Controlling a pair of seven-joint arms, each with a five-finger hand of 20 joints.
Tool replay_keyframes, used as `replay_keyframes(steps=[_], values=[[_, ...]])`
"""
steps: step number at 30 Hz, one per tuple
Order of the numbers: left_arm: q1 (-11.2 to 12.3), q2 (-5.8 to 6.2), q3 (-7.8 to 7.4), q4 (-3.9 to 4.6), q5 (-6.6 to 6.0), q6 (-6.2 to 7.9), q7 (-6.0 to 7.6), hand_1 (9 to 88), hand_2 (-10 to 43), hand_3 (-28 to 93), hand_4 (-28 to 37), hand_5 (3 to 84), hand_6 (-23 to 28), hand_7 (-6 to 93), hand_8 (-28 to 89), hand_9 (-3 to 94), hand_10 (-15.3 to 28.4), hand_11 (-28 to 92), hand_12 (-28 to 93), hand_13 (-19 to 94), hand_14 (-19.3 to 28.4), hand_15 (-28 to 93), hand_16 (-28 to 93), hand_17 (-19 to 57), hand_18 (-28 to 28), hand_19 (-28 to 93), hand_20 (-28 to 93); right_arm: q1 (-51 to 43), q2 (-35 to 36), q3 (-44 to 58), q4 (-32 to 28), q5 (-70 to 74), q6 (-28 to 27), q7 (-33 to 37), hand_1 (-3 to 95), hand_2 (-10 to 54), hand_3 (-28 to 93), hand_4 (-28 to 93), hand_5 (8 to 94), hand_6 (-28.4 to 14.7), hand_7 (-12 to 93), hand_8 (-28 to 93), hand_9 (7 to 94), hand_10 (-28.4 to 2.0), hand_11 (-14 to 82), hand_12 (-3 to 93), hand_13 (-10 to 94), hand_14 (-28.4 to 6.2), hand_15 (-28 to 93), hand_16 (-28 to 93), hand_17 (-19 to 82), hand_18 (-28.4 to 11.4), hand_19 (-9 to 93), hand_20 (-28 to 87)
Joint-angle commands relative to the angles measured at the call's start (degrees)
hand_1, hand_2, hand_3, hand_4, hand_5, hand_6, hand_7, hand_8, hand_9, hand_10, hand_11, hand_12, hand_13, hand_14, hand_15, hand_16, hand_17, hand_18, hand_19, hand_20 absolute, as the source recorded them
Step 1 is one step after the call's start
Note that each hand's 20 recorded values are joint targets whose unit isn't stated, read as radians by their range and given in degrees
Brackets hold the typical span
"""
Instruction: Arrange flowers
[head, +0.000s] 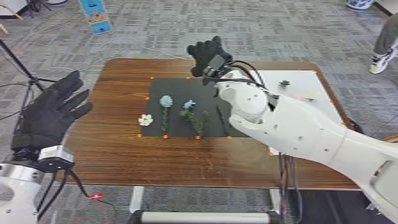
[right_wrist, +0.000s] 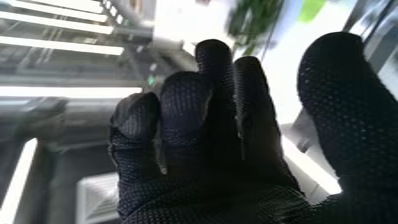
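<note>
In the head view my right hand (head: 209, 54) is over the far part of the table, beyond the black mat (head: 158, 112), its fingers open and holding nothing. The right wrist view shows the same right hand (right_wrist: 209, 135) with fingers extended and the thumb apart. My left hand (head: 46, 112) is off the table's left side, open and empty. Lying on the mat are a light blue flower (head: 166, 101) with a long stem, a small blue flower (head: 189, 104) with green leaves and a white flower (head: 145, 120). A dark stem (head: 220, 120) lies close to my right arm.
A white board (head: 306, 80) lies on the table's (head: 115, 155) right side, with a small dark object (head: 284, 83) and a pale one (head: 310, 95) on it. The right arm stretches over the board and the mat's right edge. A black tripod (head: 31, 75) stands at the left.
</note>
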Motion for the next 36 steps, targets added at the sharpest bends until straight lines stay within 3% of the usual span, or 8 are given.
replay_keyframes(steps=[1,4,9,13,21,24,27,36], values=[[0.7,-1.13,-0.06,-0.23,0.43,-0.39,-0.24,22.8,-9.3,66,-28.3,23.3,1.2,17.0,-10,18.4,8.4,11,18,14,12.9,10,5,-11.3,18.8,36,9,-7.2,13.9,6.5,0.6,-1.8,6.5,1.4,39.7,-9.5,73,-28,42.2,-1.2,23,-12,44.9,-11.6,37.2,27.8,46,-11.0,78,31,24,-19.5,81,59],[0.7,-1.19,0.02,-0.27,0.42,-0.42,-0.29,22.9,-9.2,66,-28.3,23.3,1.2,16.8,-10,18.4,8.4,11,18,14,12.8,10,5,-11.3,18.8,36,9,-11.4,17.0,10.4,-0.1,-1.7,5.8,3.1,41.0,-9.5,72,-28,36.4,-2.2,21,-12,41.4,-11.6,27.8,24.1,45,-10.9,77,29,24,-19.6,81,59],[1.0,-1.48,0.14,-0.26,0.32,-0.66,-0.44,22.8,-9.4,66,-28.3,23.5,1.3,16.7,-10,18.4,8.3,11,18,14,12.8,10,5,-11.2,18.9,36,9,-17.5,20.1,15.8,-0.8,-0.2,5.8,4.7,40.5,-9.5,72,-28,32.5,-3.3,20,-11,37.1,-11.8,23.0,22.3,45,-10.8,77,26,24,-19.3,81,58],[0.9,-1.70,0.28,-0.19,0.55,-0.90,-0.24,22.9,-9.4,66,-28.3,23.5,1.3,16.5,-9,18.4,8.3,11,18,14,12.8,10,5,-11.3,18.8,36,9,-20.6,21.0,18.1,-0.4,0.6,6.2,4.7,40.5,-9.5,72,-28,35.8,-2.8,21,-12,40.2,-10.8,23.4,21.6,47,-10.3,77,25,24,-19.3,81,57],[0.9,-2.01,0.16,-0.20,0.63,-1.02,-0.35,22.6,-9.4,66,-28.3,23.4,1.2,16.6,-9,18.3,8.3,11,18,14,12.7,10,5,-11.4,18.8,36,9,-22.5,20.0,20.9,1.2,3.9,1.1,3.4,52.9,-9.5,55,-28,45.6,1.5,25,-15,52.8,-9.0,29.3,21.2,53,-8.4,76,27,27,-19.1,82,57],[1.1,-2.15,0.27,-0.33,0.48,-0.71,-0.26,22.7,-9.4,66,-28.3,23.3,1.2,16.6,-10,18.3,8.3,11,18,14,12.8,10,5,-11.3,18.8,36,9,-22.8,20.1,20.9,1.7,3.6,-2.6,3.3,59.6,-9.5,48,-28,49.6,2.9,24,-15,57.2,-8.4,27.0,20.2,57,-6.9,75,29,28,-18.5,83,57],[1.0,-2.09,0.31,-0.29,0.51,-0.77,-0.22,22.8,-9.3,66,-28.3,23.3,1.2,16.6,-10,18.3,8.3,11,18,14,12.7,10,5,-11.3,18.8,36,9,-21.7,19.6,20.2,3.3,3.7,-2.9,2.7,64.2,-9.5,39,-28,50.2,3.2,22,-14,58.0,-8.1,24.1,19.6,57,-6.6,75,30,28,-17.7,82,57],[1.2,-1.92,-0.02,-0.41,0.48,-0.53,-0.15,22.7,-9.2,66,-28.3,23.3,1.2,16.6,-10,18.3,8.2,11,18,14,12.8,10,5,-11.3,18.8,36,9,-19.3,20.4,17.0,5.2,1.6,-3.5,3.1,62.6,-9.5,42,-28,51.5,3.6,25,-15,57.6,-8.2,23.8,20.1,57,-6.5,75,30,28,-18.1,82,58]])
